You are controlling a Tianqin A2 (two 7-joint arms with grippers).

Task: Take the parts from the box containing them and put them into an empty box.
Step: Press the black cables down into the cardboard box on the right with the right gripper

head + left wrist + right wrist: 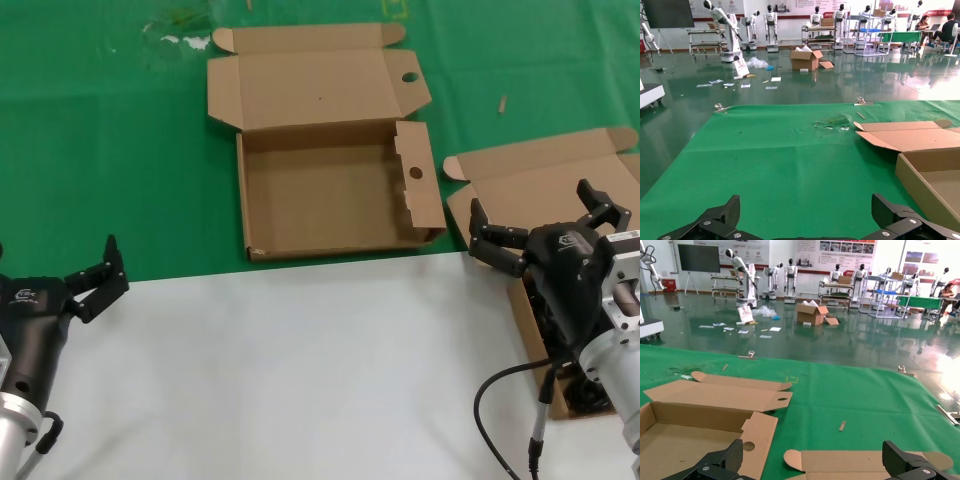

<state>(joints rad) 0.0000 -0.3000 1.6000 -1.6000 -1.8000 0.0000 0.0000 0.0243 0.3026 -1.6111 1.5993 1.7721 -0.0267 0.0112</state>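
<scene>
We log right hand [545, 225] spread wide over the parts box [520, 185], left hand [100, 275] wide, well left of it, empty box [330, 190] between.

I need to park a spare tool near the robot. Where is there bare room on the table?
The white surface between the left gripper and right gripper, in front of the empty box, is bare. The green cloth left of that box is free too. The right side is crowded by the box of cords.

My right gripper [540, 232] and arm cover most of the box containing the parts [560, 180], its right side is cut off, and the dark contents are indistinct.
</scene>
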